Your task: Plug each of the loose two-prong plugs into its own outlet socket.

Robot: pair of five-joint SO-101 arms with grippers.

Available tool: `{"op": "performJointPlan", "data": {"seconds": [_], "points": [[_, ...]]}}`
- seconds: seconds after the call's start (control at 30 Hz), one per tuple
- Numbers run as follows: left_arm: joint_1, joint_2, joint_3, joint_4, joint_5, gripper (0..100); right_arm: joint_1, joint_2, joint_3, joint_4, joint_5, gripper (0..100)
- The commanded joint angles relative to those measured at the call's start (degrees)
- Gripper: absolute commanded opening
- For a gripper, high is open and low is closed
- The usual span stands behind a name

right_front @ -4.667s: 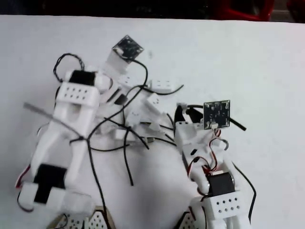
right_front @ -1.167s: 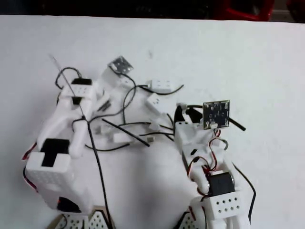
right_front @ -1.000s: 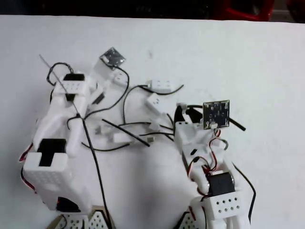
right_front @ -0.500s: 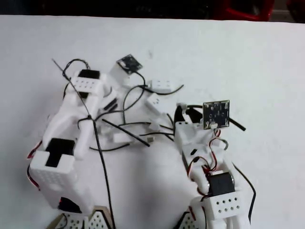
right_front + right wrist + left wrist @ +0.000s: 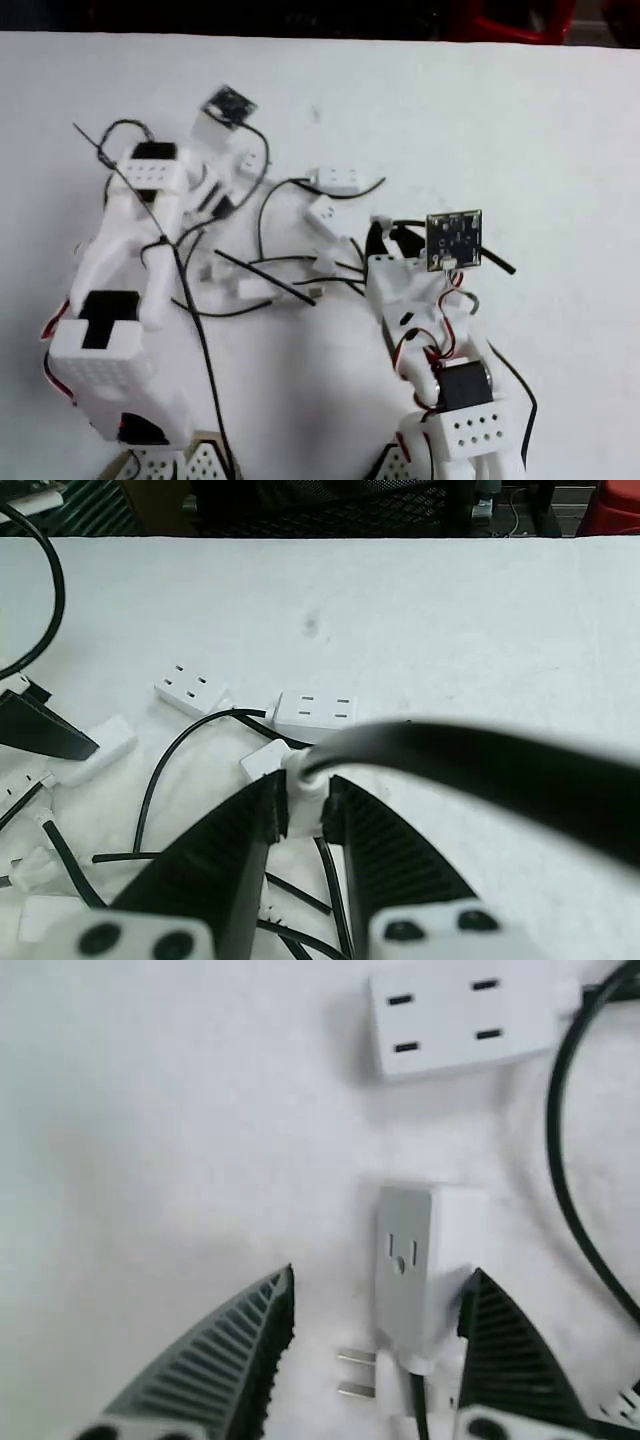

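Note:
My left gripper [image 5: 380, 1280] is open, low over the table, and straddles a white outlet adapter [image 5: 408, 1275] with one socket face. A two-prong plug [image 5: 362, 1375] lies just beside that adapter, between the grey fingers [image 5: 235, 1360]. Farther off lies a white two-socket outlet block [image 5: 455, 1015]. My right gripper [image 5: 303, 785] is shut on a white plug [image 5: 305, 798] with a thick black cord [image 5: 470, 765]. Beyond it sit two white outlet blocks [image 5: 313, 710] [image 5: 190, 690]. In the high view the left gripper [image 5: 222, 195] is at the left of the cord tangle and the right gripper [image 5: 378, 232] at its right.
Thin black cords [image 5: 265, 270] and small white plugs [image 5: 255, 288] lie tangled between the two arms. Outlet blocks [image 5: 338, 180] [image 5: 325, 213] sit at the tangle's far side. A black cord [image 5: 570, 1190] curves past the left gripper. The white table [image 5: 520, 130] stretches bare to the right.
The left arm has swung to the left and slightly farther back since half a second ago, after shifting back and forth over the tangle. The right arm has not moved.

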Motion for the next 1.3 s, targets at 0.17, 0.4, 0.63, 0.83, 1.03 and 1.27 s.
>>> {"op": "performJointPlan", "data": {"seconds": [0.17, 0.4, 0.63, 0.83, 1.03, 1.27], "points": [[-4.8, -0.2, -5.4, -2.3, 1.0, 27, 0.2, 0.2, -0.4, -0.8, -0.1, 1.7], [-7.1, 7.9, -9.9, -3.1, 1.2, 26, 0.2, 0.2, -0.4, -0.8, -0.1, 1.7], [-5.5, 9.2, -25.8, 14.3, 1.5, 24, 0.2, 0.2, -0.4, -0.8, -0.1, 1.7], [1.7, 9.2, -33.2, 28.0, 1.6, 24, 0.2, 0.2, -0.4, -0.8, -0.1, 1.7], [6.2, 9.7, -30.2, 29.7, 1.6, 24, 0.2, 0.2, -0.4, -0.8, -0.1, 1.7], [5.9, 9.7, -17.1, 16.1, 1.1, 24, 0.2, 0.2, -0.4, -0.8, -0.1, 1.7]]}}
